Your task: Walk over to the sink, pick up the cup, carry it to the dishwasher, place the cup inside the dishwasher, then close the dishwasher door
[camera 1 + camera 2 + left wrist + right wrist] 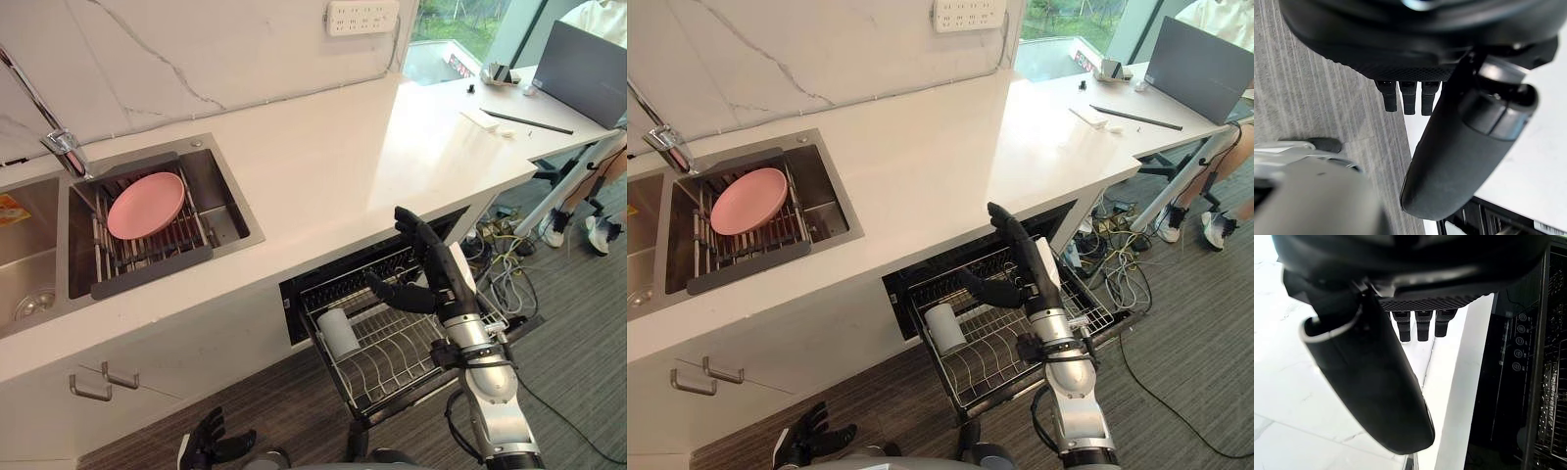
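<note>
The white cup point(340, 331) sits in the dishwasher rack point(402, 354), at 8 o'clock from the empty, open-fingered right hand point(434, 277), and looks light, rigid and slippery, best wrapped round its mid-wall; the left hand point(211, 443) hangs relaxed.

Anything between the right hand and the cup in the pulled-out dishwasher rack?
Nothing visible. The pale cylindrical cup sits at the left end of the wire dishwasher rack; the open right hand hovers over the rack's middle, with just bare wire tines between them. The left hand hangs low, away from both.
</note>
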